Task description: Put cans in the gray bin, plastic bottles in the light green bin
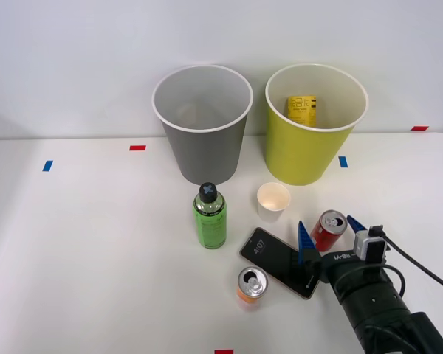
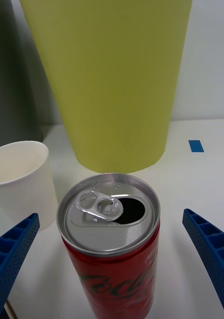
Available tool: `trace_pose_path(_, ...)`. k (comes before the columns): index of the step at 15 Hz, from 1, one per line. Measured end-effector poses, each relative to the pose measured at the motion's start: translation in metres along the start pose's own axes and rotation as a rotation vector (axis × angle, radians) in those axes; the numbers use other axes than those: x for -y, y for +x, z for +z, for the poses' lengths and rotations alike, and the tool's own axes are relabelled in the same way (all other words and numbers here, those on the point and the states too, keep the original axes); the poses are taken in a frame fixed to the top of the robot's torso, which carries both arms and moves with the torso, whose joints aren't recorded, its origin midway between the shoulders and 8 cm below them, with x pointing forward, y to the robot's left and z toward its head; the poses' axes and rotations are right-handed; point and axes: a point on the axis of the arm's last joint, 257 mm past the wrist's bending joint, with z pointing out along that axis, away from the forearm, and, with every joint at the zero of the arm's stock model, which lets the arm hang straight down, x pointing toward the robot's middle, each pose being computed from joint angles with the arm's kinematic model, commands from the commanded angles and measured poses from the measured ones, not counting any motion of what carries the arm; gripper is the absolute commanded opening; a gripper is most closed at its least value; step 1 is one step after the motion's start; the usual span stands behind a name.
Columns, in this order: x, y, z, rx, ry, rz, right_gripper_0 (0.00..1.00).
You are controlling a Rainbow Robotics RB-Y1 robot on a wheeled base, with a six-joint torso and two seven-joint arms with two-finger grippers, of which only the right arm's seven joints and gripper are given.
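Observation:
A red can (image 1: 329, 229) (image 2: 112, 246) stands upright on the white table, its tab opened. My right gripper (image 1: 327, 232) (image 2: 112, 259) is open, with one blue finger on each side of the can and not touching it. An orange can (image 1: 251, 285) stands upright nearer the front. The plastic bottle (image 1: 210, 216) of green liquid with a black cap stands in front of the gray bin (image 1: 202, 125). The light green bin (image 1: 310, 125) (image 2: 109, 75) stands behind the red can, with a yellow-labelled item inside.
A white paper cup (image 1: 273, 201) (image 2: 20, 184) stands just behind and left of the red can. A black phone (image 1: 279, 262) lies flat between the two cans, under my left finger. Blue and red tape marks dot the table.

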Motion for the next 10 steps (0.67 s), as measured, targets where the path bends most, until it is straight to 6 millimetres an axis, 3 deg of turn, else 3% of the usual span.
trace_pose_path(3,0.0018,-0.0014,0.0009,0.002,0.003,-0.013,0.99)
trace_pose_path(4,0.0019,-0.0012,0.0009,0.002,0.003,-0.017,0.59)
trace_pose_path(6,0.0025,-0.0004,0.0005,-0.001,0.003,-0.030,0.09)
trace_pose_path(10,0.0057,-0.0011,0.0005,0.001,0.014,-0.037,0.00)
